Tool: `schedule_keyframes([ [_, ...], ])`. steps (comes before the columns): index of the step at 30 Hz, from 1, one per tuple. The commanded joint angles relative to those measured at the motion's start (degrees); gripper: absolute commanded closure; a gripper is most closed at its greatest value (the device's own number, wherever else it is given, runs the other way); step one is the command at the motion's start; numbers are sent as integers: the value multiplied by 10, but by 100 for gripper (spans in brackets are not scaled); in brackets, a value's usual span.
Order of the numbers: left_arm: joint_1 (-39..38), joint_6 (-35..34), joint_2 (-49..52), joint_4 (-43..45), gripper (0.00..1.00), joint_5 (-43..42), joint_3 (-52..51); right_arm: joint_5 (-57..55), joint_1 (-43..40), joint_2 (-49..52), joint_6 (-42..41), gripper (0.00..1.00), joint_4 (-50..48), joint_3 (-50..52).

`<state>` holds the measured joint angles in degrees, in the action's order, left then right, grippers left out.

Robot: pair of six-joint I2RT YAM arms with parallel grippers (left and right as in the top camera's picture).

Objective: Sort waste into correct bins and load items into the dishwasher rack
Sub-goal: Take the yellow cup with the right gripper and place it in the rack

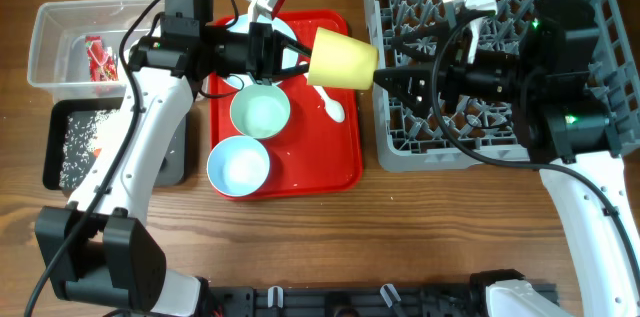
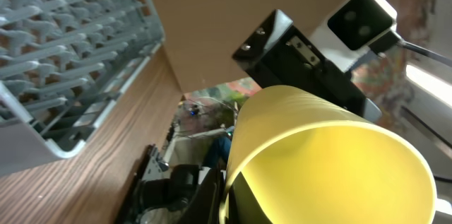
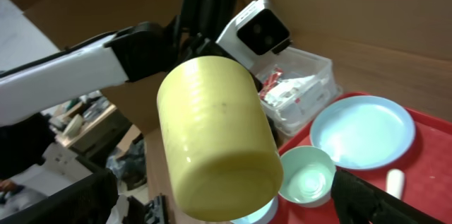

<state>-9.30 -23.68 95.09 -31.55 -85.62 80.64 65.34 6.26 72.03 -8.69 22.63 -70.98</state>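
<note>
My L tool [image 1: 298,54] is clamped on the yellow cup [image 1: 343,59] at its rim. The cup lies sideways in the air over the red tray [image 1: 340,157] edge, beside the rack [image 1: 420,152]. L fingertips are hidden behind the cup. R tool [image 1: 388,79] gapes wide w/ nothing in it, at the cup's base; can't tell if touching.

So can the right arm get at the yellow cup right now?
Probably yes: the left gripper holds the yellow cup aloft, base toward the open right gripper, nothing between them.
</note>
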Motion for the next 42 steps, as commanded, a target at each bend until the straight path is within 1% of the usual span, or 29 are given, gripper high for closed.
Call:
schedule_keyframes([
  [1, 1, -9, -7, 10, 96, -47, 7, 59, 0, 11, 15, 2, -3, -9],
  [2, 1, -9, -7, 10, 96, -47, 7, 59, 7, 15, 26, 5, -1, -9],
  [4, 0, -8, -7, 10, 96, -47, 7, 48, 26, 23, 27, 5, -5, -6],
  [7, -9, -8, -7, 10, 96, -46, 7, 46, 60, 41, 24, 16, -40, -6],
  [11, -11, -8, -7, 10, 96, -45, 7, 35, 71, 47, -7, 21, -76, -6],
  [14, -11, -6, -7, 12, 96, -45, 7, 35, 71, 47, -10, 32, -75, -6],
  [15, -11, -6, -7, 12, 96, -45, 7, 35, 71, 47, -17, 41, -75, -6],
  [16, -11, -6, -7, 12, 96, -45, 7, 36, 71, 47, -20, 46, -74, -6],
  [17, -11, -6, -7, 13, 96, -45, 7, 36, 71, 47, -20, 50, -69, -6],
  [18, -11, -6, -7, 14, 96, -45, 7, 35, 71, 47, -20, 52, -67, -6],
  [19, -11, -6, -7, 14, 96, -43, 7, 35, 71, 47, -19, 53, -65, -6],
  [21, -11, -6, -7, 14, 81, -37, 7, 35, 70, 46, -20, 53, -67, -6],
  [22, -11, -6, -7, 14, 76, -36, 7, 35, 67, 46, -29, 53, -68, -6],
  [23, -9, -6, -7, 14, 75, -33, 7, 33, 61, 46, -38, 53, -68, -6],
  [24, -8, -6, -7, 14, 71, -28, 7, 33, 49, 46, -48, 53, -67, -6],
  [27, -5, -6, -7, 14, 65, -9, 7, 38, 7, 46, -61, 53, -65, -6],
  [29, -5, -6, -7, 14, 60, 2, 7, 37, -41, 46, -81, 53, -62, -6],
  [32, -5, -6, -7, 14, 58, 18, 7, 4, -93, 46, -111, 52, -27, -6],
  [35, -5, -5, -7, 13, 56, 37, 7, -38, -127, 46, -109, 51, 27, -6],
  [37, -5, -5, -7, 11, 54, 68, 7, -105, -142, 46, -93, 52, 91, -8],
  [38, -5, 10, -6, 9, 54, 82, 7, -164, -142, 46, -90, 52, 131, -14],
  [39, -5, 40, -6, -4, 54, 137, 7, -266, -141, 46, -71, 52, 205, -37],
  [42, -5, 40, -6, -94, 49, 393, 7, -452, -136, 46, -48, 53, 350, -111],
])
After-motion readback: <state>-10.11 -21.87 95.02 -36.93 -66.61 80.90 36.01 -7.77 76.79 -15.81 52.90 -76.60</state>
